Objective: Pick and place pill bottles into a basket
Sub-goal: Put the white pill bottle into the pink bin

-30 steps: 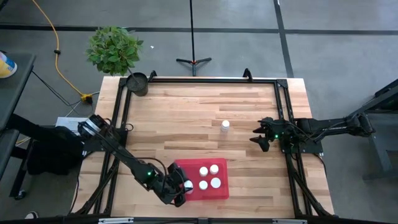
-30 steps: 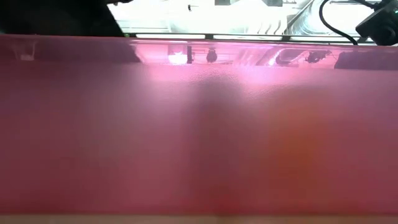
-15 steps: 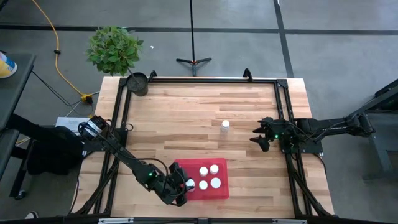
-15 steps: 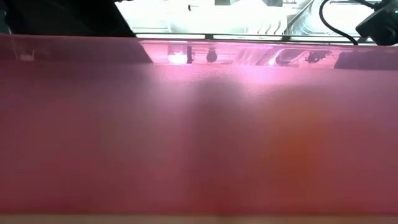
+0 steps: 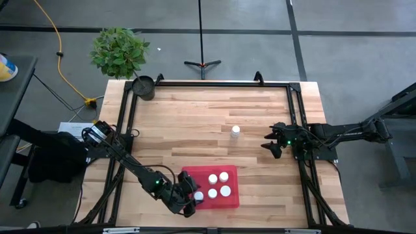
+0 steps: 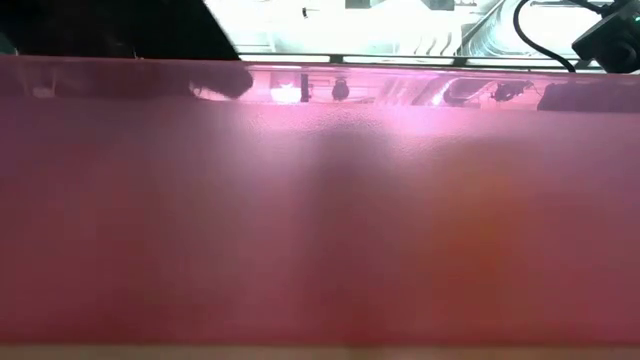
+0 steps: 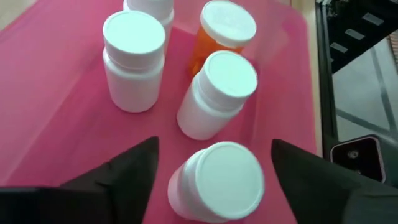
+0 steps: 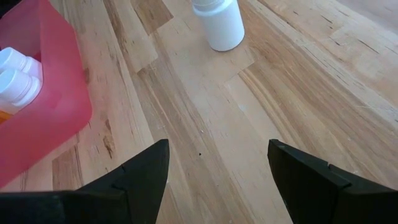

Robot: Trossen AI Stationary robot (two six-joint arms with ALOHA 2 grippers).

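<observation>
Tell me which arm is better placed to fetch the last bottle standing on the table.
Right. The right claw is open, empty and close to the lone bottle, facing it. The left claw is open over the red tray, around a bottle it has just brought.

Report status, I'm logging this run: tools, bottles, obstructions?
Left tool open over white-capped bottle in red plastic tray. Right tool open, idle. One white bottle left on table.

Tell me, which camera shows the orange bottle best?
The left wrist view: the orange bottle stands upright in the red tray. From above only white caps show; the low view is just red haze.
</observation>
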